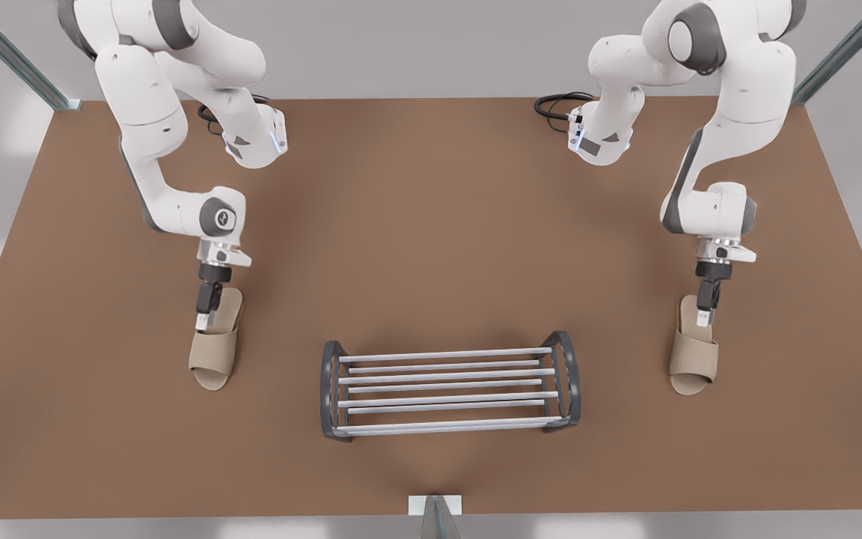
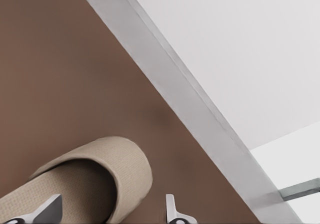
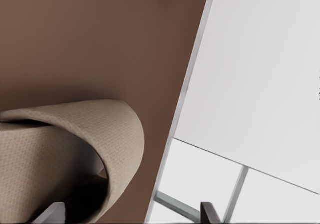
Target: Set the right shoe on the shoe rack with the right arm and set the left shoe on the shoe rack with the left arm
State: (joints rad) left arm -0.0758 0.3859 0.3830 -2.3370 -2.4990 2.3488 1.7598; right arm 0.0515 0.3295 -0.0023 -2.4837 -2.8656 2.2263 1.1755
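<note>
The shoe rack [image 1: 446, 427], a dark frame with pale bars, stands near the table's front middle with nothing on it. Two beige slippers lie flat on the table either side of it, toes toward the camera. The one at the front view's left [image 1: 215, 355] has an arm's gripper [image 1: 203, 322] down at its strap's rear edge. The one at the front view's right [image 1: 693, 359] has the other arm's gripper [image 1: 702, 320] likewise. My left gripper [image 2: 111, 211] is open over a slipper [image 2: 115, 164]. My right gripper [image 3: 130, 216] is open over its slipper [image 3: 75, 139].
The brown table [image 1: 431, 224] stretches wide between the arms. Black cables [image 1: 562, 105] lie at the back by the arm bases. A small grey stand [image 1: 435, 515] sits at the front edge. The table edge [image 2: 200, 114] runs beyond the slipper's toe.
</note>
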